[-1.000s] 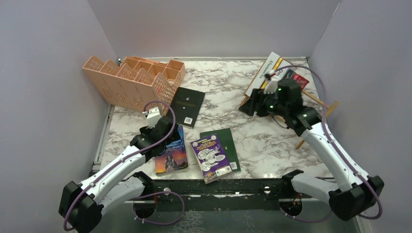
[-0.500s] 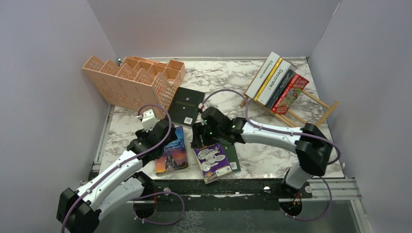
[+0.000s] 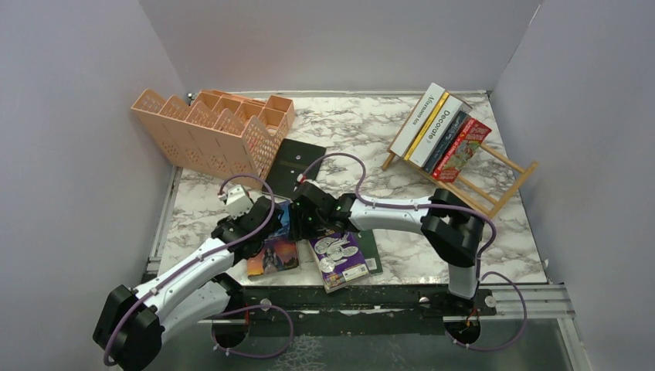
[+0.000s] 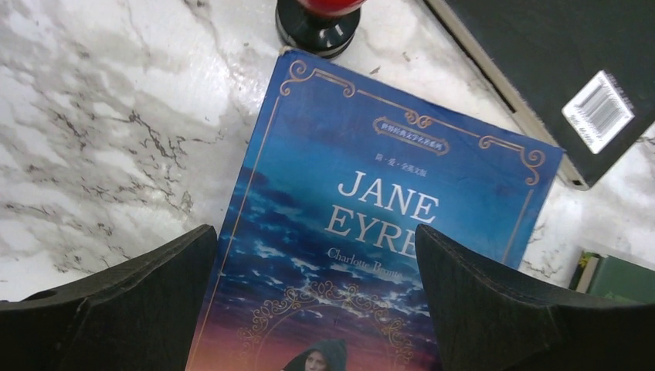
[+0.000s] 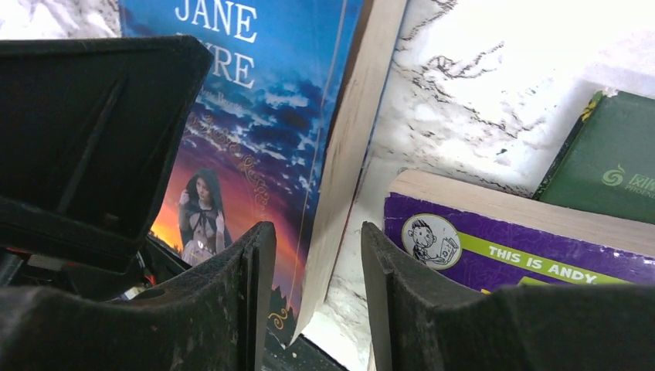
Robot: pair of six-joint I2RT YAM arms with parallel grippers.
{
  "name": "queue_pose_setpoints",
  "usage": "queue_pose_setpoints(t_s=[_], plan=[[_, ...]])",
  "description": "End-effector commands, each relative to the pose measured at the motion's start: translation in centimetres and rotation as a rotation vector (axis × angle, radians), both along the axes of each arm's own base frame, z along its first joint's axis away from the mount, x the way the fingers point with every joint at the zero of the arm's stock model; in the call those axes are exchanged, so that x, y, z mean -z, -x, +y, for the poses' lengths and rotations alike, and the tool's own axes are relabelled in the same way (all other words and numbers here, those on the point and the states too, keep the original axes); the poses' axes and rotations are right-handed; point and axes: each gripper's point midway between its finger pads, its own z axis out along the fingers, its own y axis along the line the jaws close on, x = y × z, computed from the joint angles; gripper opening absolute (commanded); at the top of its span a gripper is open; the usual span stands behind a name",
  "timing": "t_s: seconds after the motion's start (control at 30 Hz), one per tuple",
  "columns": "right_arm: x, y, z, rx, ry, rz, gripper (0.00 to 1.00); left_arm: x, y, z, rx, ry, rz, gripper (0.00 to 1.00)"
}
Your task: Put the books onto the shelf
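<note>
A blue "Jane Eyre" book (image 3: 272, 253) (image 4: 386, 224) lies flat near the table's front. My left gripper (image 3: 259, 226) (image 4: 317, 309) hovers over its cover, open wide, with nothing between its fingers. My right gripper (image 3: 300, 219) (image 5: 317, 301) reaches across from the right. Its jaws straddle the long page edge of that blue book (image 5: 255, 116) with gaps on both sides, so it is open. A purple cartoon book (image 3: 338, 259) (image 5: 525, 247), a dark green book (image 3: 364, 232) and a black book (image 3: 297, 166) lie close by. The wooden shelf (image 3: 494, 193) at the back right holds several books (image 3: 436, 131).
A peach lattice organizer (image 3: 212, 131) stands at the back left. Grey walls close in three sides. The left gripper's black finger (image 5: 100, 131) shows in the right wrist view, so the two grippers are close together over the blue book.
My right arm has swung from the shelf across to the blue book, and its jaws have narrowed around the book's edge. The left gripper has settled slightly lower over the cover.
</note>
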Motion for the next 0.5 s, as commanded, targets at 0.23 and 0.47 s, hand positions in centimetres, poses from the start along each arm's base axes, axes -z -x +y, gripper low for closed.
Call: queue_pose_setpoints(t_s=[0.23,0.47], plan=[[0.7,1.8,2.9,-0.064,-0.124,0.085,0.46,1.8,0.8,-1.7,-0.074,0.215,-0.015,0.95],[-3.7,2.9,5.1,-0.128,-0.348,0.096,0.35,1.6,1.8,-3.7,-0.054,0.433,-0.064,0.69]])
